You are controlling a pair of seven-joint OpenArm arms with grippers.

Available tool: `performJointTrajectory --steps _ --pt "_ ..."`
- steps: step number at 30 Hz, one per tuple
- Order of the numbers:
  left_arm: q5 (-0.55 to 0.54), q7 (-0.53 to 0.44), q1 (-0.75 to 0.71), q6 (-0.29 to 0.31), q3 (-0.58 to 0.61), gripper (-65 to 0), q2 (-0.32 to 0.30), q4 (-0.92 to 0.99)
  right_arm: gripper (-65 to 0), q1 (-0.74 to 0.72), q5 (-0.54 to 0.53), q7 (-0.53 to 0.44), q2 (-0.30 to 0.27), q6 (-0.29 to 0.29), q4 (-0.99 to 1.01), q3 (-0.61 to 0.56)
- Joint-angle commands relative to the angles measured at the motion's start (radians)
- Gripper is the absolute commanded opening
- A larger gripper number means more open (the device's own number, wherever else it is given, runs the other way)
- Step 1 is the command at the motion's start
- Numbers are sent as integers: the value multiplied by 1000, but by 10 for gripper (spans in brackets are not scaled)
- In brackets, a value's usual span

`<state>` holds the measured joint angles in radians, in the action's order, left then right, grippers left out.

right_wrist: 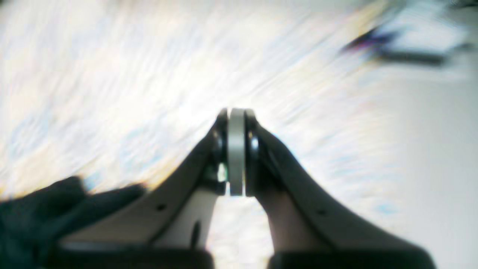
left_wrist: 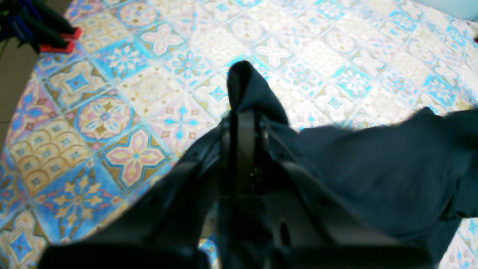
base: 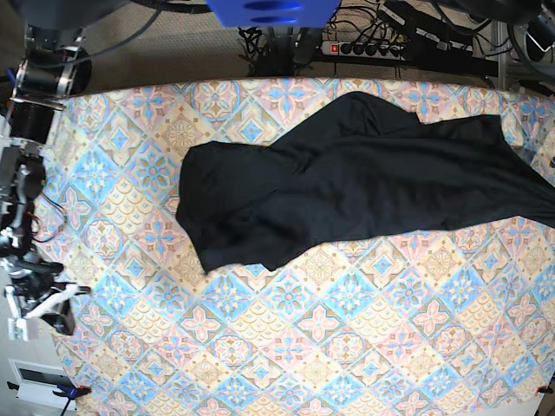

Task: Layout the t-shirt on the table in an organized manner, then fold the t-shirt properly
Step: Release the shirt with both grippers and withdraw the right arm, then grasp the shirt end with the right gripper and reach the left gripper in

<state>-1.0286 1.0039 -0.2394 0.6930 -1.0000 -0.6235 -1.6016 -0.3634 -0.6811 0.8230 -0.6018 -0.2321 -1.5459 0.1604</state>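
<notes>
In the left wrist view, the left claw is seen from behind, angled down toward the surface. Its jaws are pressed together on a fold of the t-shirt; a peak of black fabric is pushed up just beyond the tips. The rest of the garment is spread to the right of the claw and hangs across the lower right of the picture, over the patterned cloth. One garment is counted here. Far ahead and to the left of the claw, at the surface's edge, two red-tipped clamps are seen.

In the right wrist view, the right claw is held above the surface, which is heavily blurred. The jaws are pressed together with nothing pinched between them; the pale pads are met face to face. A dark bunch of the t-shirt is seen behind and to the left of the claw, apart from it.

In the base view, one t-shirt is laid crumpled across the far half of the surface, stretched from the middle to the right edge, where the fabric is drawn toward the corner. The right arm is seen at the left edge, beside the surface, with its claw low, well apart from the garment. The left claw cannot be made out in this view.
</notes>
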Motion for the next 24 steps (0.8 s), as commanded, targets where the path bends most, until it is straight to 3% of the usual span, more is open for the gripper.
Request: performJointTrajectory --steps 1,5,8,14,18,21,24 --pt "-17 11 -4 5 7 -650 -28 -12 -650 2 -15 15 -2 -8 -9 -5" --pt "-2 74 -10 5 80 -650 -26 -9 -650 57 -15 37 1 -8 -14 -6" --pt "72 76 -44 5 112 -650 -26 -10 -650 109 -15 39 1 -8 -14 -12" --pt "276 -35 -45 5 114 -645 29 -9 -650 123 -13 31 15 -8 -15 -193" --pt "410 -44 4 5 114 -559 77 -1 -623 111 10 34 118 -8 -14 -270" --pt "451 -44 50 5 114 -476 95 68 -549 111 110 39 176 -8 -9 -313" --pt "451 -44 90 5 114 -441 96 146 -483 109 206 32 201 -8 -3 -370"
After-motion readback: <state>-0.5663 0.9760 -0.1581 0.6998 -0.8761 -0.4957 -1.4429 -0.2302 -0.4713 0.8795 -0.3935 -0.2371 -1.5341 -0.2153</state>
